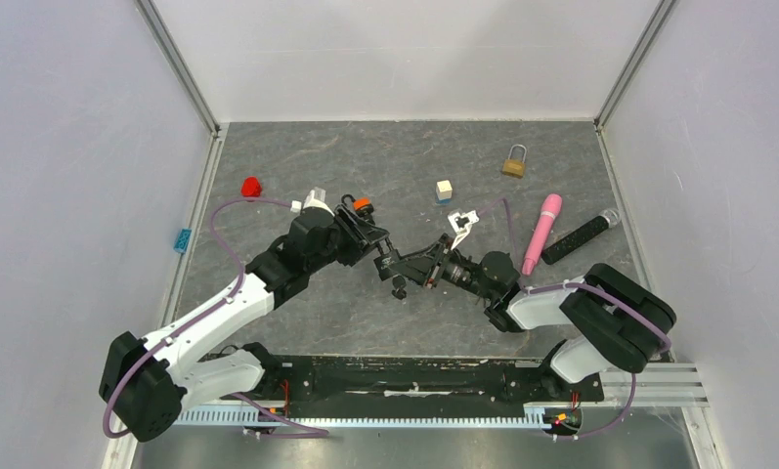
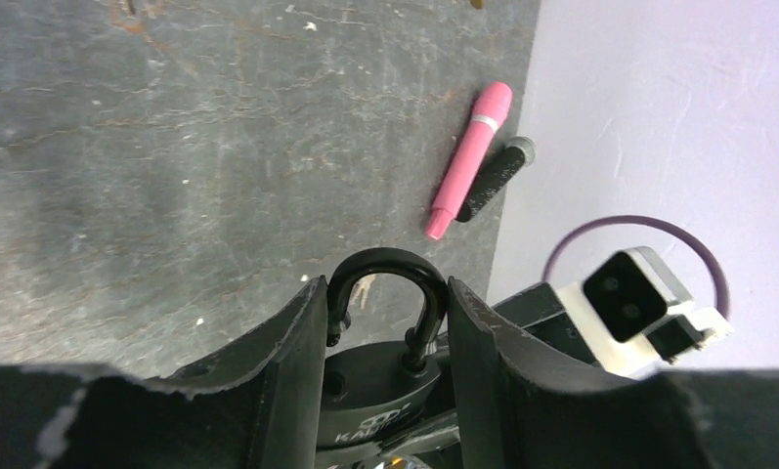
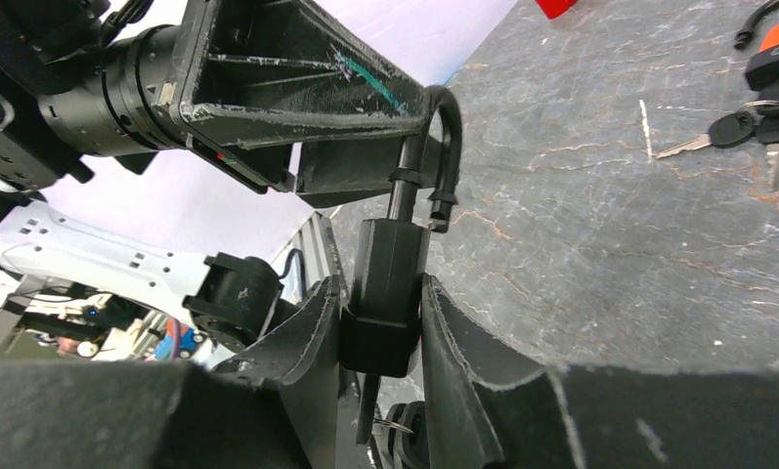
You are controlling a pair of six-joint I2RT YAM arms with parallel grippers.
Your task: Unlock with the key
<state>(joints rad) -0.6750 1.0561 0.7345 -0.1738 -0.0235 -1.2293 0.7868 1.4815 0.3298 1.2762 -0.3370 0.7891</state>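
Mid-table, both my arms meet on the black padlock (image 3: pixel 385 264). R gripper (image 3: pixel 383 288) jaws are nearly closed, clamped on the lock body's flat faces. L gripper (image 2: pixel 385 293) jaws, set wider, pinch the shackle and upper body from either side. Padlock's long axis runs across the R fingers, shackle end sticking out to one side, up vs. the L fingers. The key (image 3: pixel 727 129) is in the black padlock; another lies flat on the table (image 1: pixel 297 156) by an orange lock (image 3: pixel 776 49), untouched, blade pointing left in R wrist view. Keyhole end sticks out past R fingers. From above I can't tell padlock from black fingers.
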